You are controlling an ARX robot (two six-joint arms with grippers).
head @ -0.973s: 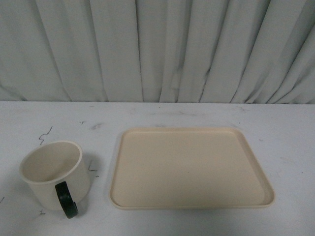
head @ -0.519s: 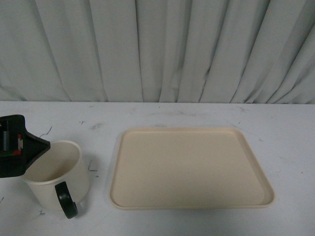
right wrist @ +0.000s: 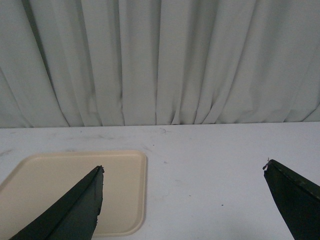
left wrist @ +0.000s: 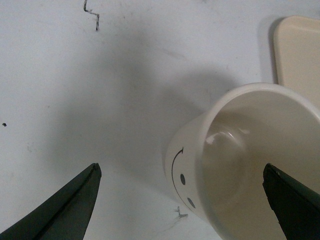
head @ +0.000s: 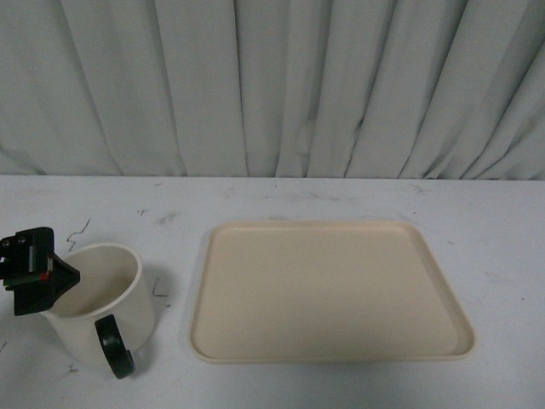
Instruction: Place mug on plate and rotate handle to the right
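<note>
Jaws of left gripper are standing apart at mug rim | mug is sitting on desk, left of plate | front view alone is showing handle; left wrist view, smiley face | right gripper is gaping.

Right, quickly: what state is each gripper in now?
Left gripper: open, at the mug, holding nothing.
Right gripper: open, holding nothing.

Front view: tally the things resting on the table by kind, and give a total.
mug: 1
plate: 1
Total: 2
</note>
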